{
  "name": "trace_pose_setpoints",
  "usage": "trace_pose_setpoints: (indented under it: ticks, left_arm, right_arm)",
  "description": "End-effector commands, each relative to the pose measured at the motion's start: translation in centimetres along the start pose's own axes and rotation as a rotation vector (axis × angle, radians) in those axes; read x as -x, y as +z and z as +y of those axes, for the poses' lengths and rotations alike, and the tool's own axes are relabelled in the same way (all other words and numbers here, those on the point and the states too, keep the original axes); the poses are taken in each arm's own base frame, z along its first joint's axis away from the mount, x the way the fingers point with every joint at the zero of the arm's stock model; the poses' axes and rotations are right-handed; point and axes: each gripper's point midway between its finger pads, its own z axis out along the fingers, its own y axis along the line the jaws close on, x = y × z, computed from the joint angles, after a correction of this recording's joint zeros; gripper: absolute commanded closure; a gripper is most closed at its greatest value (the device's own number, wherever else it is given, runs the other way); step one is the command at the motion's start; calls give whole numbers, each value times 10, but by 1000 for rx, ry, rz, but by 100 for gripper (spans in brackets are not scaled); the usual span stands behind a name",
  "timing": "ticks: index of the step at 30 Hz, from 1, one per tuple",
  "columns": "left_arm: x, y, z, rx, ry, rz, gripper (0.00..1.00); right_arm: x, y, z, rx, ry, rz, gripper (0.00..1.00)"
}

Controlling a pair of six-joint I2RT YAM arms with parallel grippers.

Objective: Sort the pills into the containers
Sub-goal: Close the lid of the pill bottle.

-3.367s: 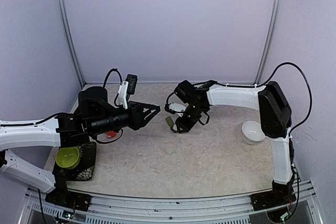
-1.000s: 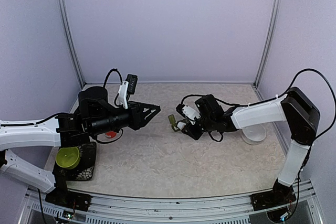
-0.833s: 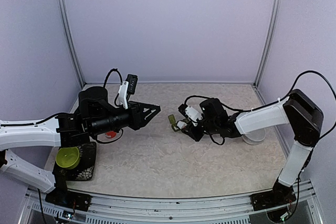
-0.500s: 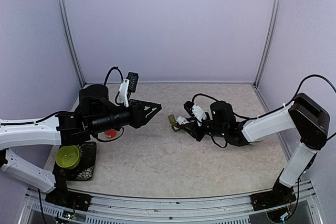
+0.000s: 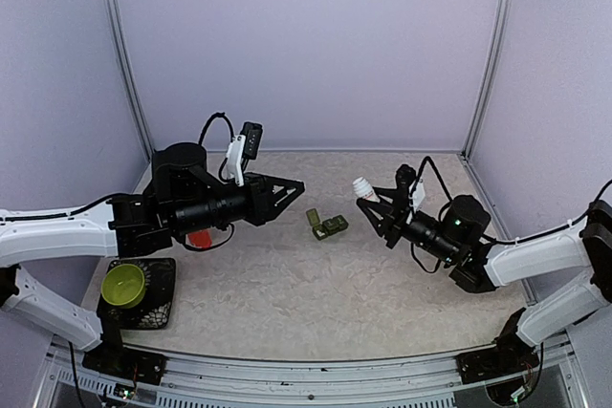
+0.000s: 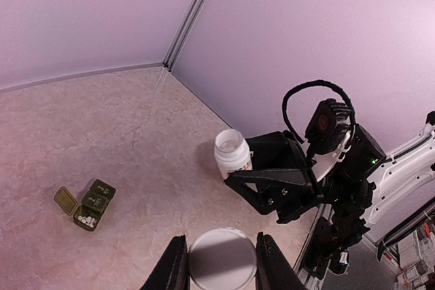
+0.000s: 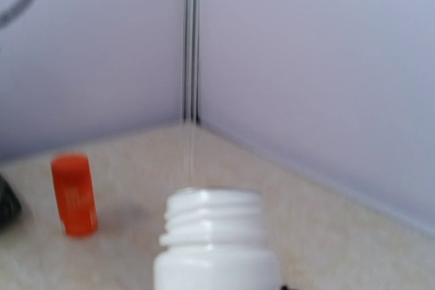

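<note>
Top view: green pill box (image 5: 328,225) on the tabletop (image 5: 287,303); left jaws to its left, right jaws to its right gripping a white bottle (image 5: 363,186). Left wrist view: left jaws clamp a white lid (image 6: 221,257); pills (image 6: 85,220) lie in the box's end cell. Right wrist view: bottle's open mouth, orange vial (image 7: 73,193) beyond

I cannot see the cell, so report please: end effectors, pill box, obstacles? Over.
Left end effector shut on white cap; right end effector on uncapped white bottle. Pill box free, one lid open. Nothing blocking.
</note>
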Motion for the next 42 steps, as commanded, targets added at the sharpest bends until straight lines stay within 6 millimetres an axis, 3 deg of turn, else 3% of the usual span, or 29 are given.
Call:
trace_pose_setpoints:
  ticks: [1,17,26,42]
  left_arm:
    - [9,5,-17,-60,-13,-1,79]
    - [10,19,-49,-196,-52,41,79]
    - [5,28,-64,-252,-44,75,79]
    - [-1,32,-63,-246,-42,93,79]
  right_arm:
    - [46,-13,11,30,10,-165,96]
    - [53,-12,70,155,-113,-145,95]
    - [54,-8,81,184,-118,-138,95]
    - [62,-4,89,204,-125,-142,95]
